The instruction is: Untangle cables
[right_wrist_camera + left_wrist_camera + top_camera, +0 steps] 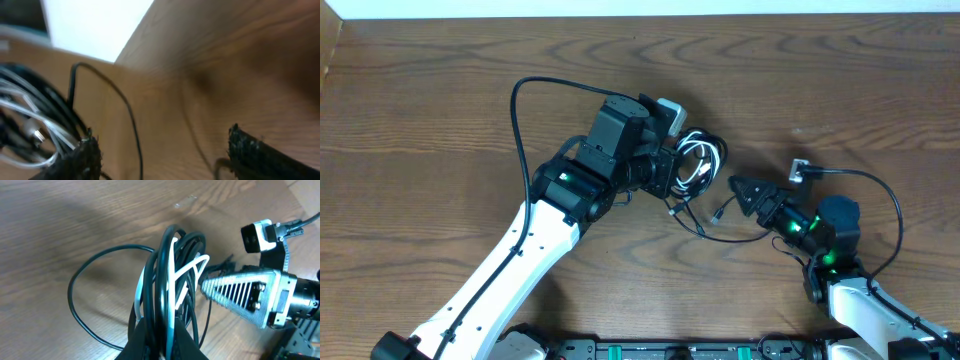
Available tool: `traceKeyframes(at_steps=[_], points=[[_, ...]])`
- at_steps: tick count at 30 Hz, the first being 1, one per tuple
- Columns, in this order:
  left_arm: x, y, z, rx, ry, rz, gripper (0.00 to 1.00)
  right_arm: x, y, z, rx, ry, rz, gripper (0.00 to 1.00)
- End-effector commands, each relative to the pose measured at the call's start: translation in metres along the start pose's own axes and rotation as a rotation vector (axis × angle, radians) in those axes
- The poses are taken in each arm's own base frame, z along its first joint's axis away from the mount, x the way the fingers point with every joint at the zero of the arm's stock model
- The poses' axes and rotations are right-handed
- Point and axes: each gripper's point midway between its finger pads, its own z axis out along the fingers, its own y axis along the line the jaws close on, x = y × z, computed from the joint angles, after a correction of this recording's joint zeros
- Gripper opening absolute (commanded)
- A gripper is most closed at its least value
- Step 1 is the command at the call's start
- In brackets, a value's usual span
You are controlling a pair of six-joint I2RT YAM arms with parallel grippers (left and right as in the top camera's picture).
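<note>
Cables (698, 160) are gathered into one small, tight bundle clamped in the left gripper (668, 168). Its dark fingers (142, 345) are clenched on the coils, so the loops fan out just past its fingertips. Seen from the left wrist, the bundle is mostly thin, glossy black cords (164, 265) stacked side by side in overlapping rings. A white cord (173, 285) threads through their middle and forks into a narrow white bend near the far end of the coil. One black strand leaves the pack and swings out in a wide, slack loop (70, 292) that hangs above the wooden table (440, 100) beside the left gripper. In the overhead view more loose strands trail off the bundle on the side of the left gripper nearer the arm bases, and a small plug end (673, 211) shows there, just beyond the gripper. The right gripper (734, 184) points its tip at the bundle from the side opposite the left gripper, very close to the coils; whether it touches them cannot be told. Its own wrist view shows its fingers (82, 157) standing apart, released, with bare wood and one thin black strand between them, and the coils blurred beside one finger.
</note>
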Motion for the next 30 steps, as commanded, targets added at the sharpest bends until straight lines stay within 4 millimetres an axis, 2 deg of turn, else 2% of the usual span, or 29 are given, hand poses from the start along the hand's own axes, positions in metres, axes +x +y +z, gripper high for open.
traceKeyframes(at_steps=[1,5,8,11,13,16,19,21,24,26,30], points=[[-0.005,-0.011,-0.006,0.049,-0.017,0.003,0.08,0.011,0.021,-0.002,-0.109,0.073,-0.138,0.82],[-0.005,-0.011,-0.006,0.049,-0.017,0.002,0.08,0.016,0.041,-0.005,-0.207,0.110,-0.185,0.80],[-0.004,-0.011,-0.006,0.050,-0.016,-0.008,0.08,0.022,0.053,-0.009,-0.271,0.150,-0.213,0.74],[-0.005,-0.011,-0.006,0.051,-0.018,-0.037,0.08,0.024,0.054,-0.009,-0.279,0.158,-0.215,0.73],[-0.005,-0.012,-0.006,0.057,-0.016,-0.085,0.08,0.015,0.049,-0.007,-0.241,0.110,-0.209,0.65],[-0.007,-0.020,-0.007,0.107,-0.011,-0.238,0.08,0.006,0.028,-0.002,-0.131,0.059,-0.084,0.64],[-0.014,-0.020,-0.007,0.115,-0.026,-0.400,0.08,0.008,0.005,0.000,-0.029,0.049,0.015,0.66],[-0.018,-0.015,-0.009,0.114,-0.034,-0.568,0.08,0.012,-0.010,-0.001,0.040,0.052,0.095,0.67],[-0.021,-0.003,-0.012,0.102,-0.043,-0.777,0.08,0.018,-0.014,-0.001,0.055,0.077,0.126,0.71],[-0.018,0.011,-0.015,0.074,-0.034,-1.016,0.08,0.020,-0.011,-0.001,0.040,0.091,0.124,0.79],[-0.009,0.021,-0.016,0.037,-0.007,-1.293,0.08,0.020,-0.012,-0.001,0.041,0.091,0.125,0.89]])
